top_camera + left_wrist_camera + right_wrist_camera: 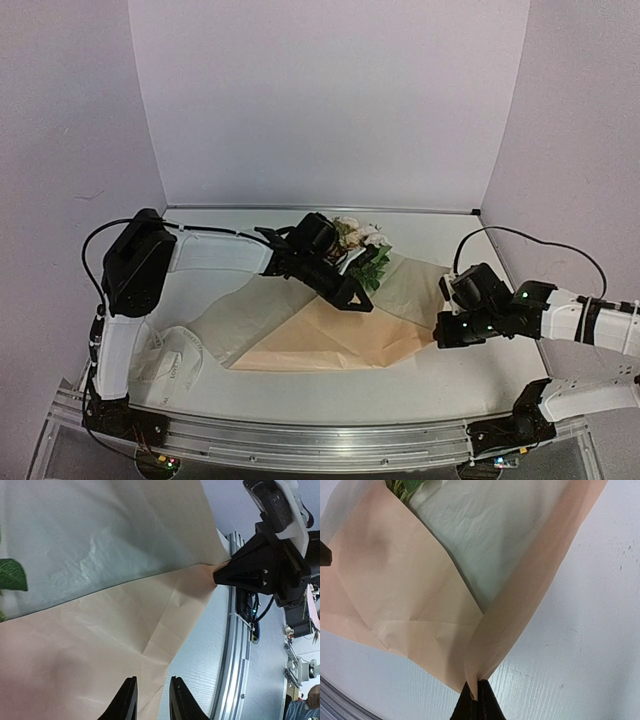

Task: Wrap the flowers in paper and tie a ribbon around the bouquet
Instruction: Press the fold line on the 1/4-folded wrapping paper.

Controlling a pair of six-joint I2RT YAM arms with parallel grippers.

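The flowers lie at the middle back of the table, heads pointing away, on the paper. The sheet is tan on one face and pale grey-green on the other, and a flap is folded over the stems. My left gripper hovers over the folded flap just below the flowers. Its fingers stand a little apart above the paper's edge, gripping nothing. My right gripper is shut on the paper's right corner, lifting it into a ridge. A green leaf shows at the left. The ribbon lies bunched at the near left.
An aluminium rail runs along the table's near edge, also seen in the left wrist view as the rail. White walls close the back and sides. A black cable loops above the right arm.
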